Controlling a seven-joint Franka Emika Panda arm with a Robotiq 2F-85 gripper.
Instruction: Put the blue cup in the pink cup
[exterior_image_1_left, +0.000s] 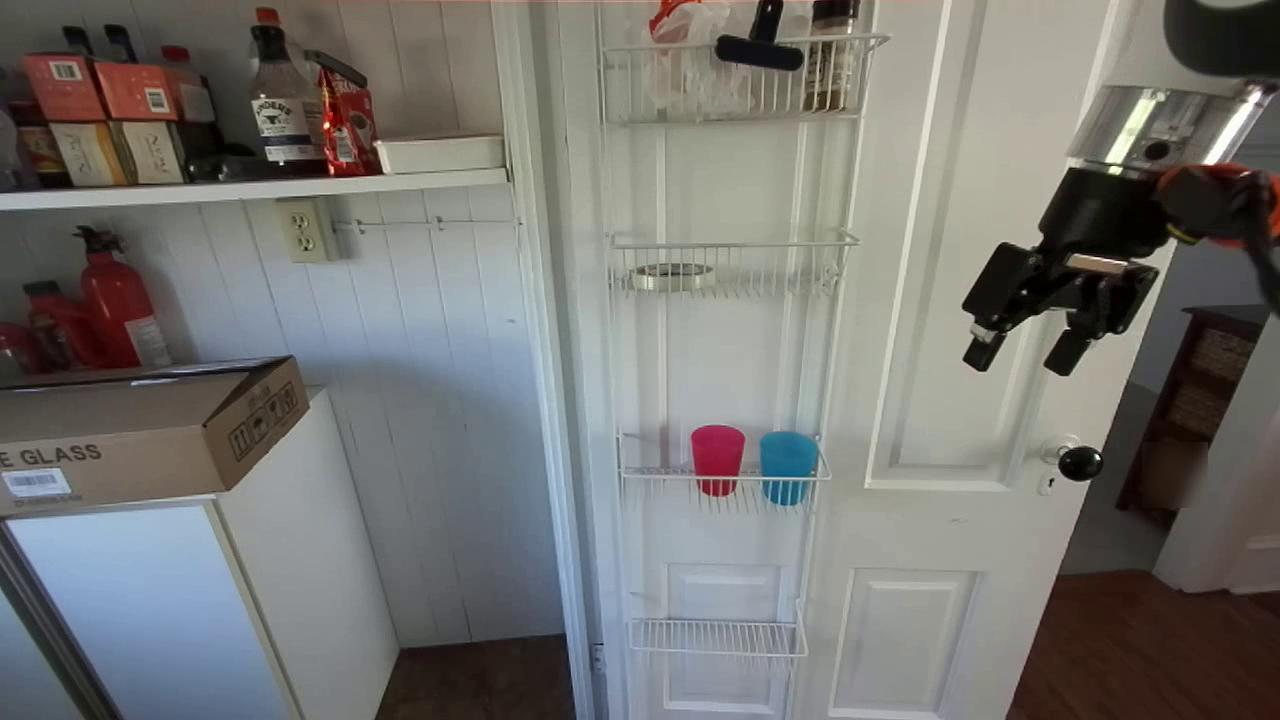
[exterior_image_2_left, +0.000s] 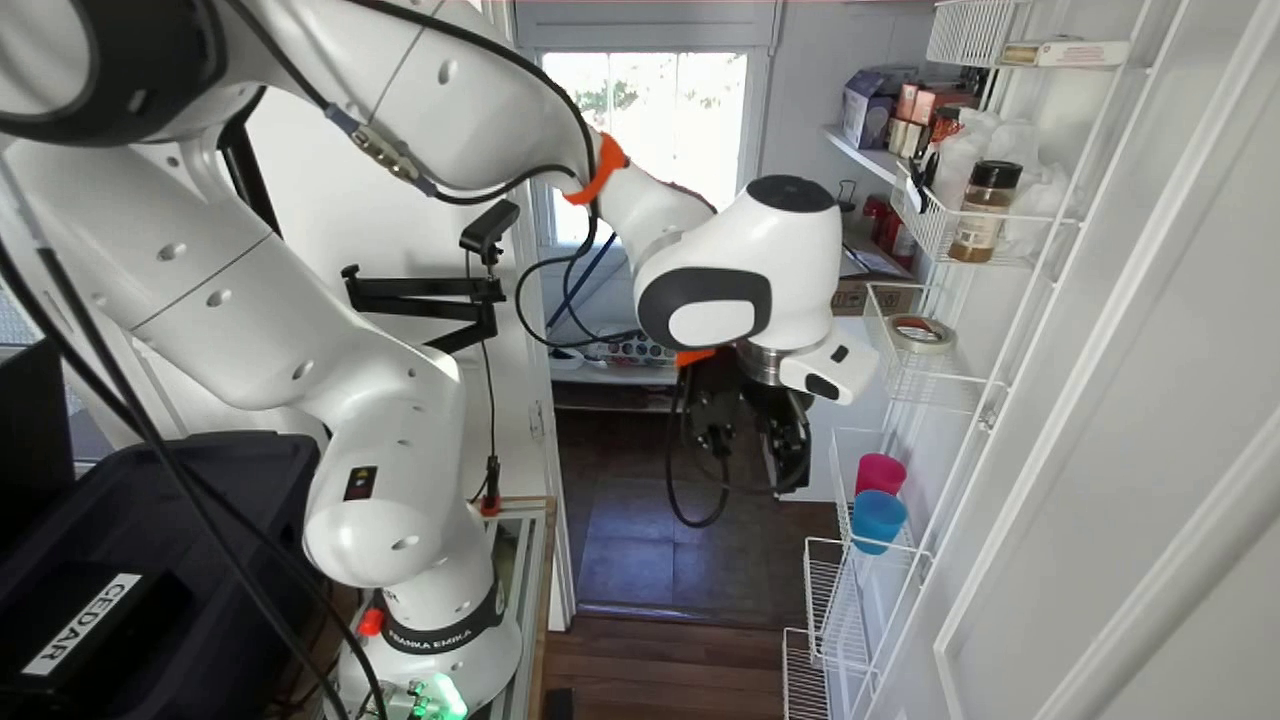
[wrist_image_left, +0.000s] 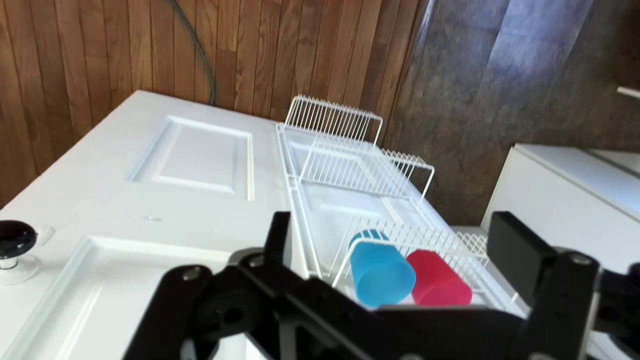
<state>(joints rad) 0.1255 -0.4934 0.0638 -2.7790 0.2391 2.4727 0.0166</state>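
The wrist view has your gripper spread wide, holding nothing, with the blue cup to the left of the pink cup beyond it. In an exterior view you see both cups upright in one wire basket on the door, blue just beside pink on its right. The gripper hangs higher, farther right, well apart from them. In both exterior views a tape roll lies in the upper basket.
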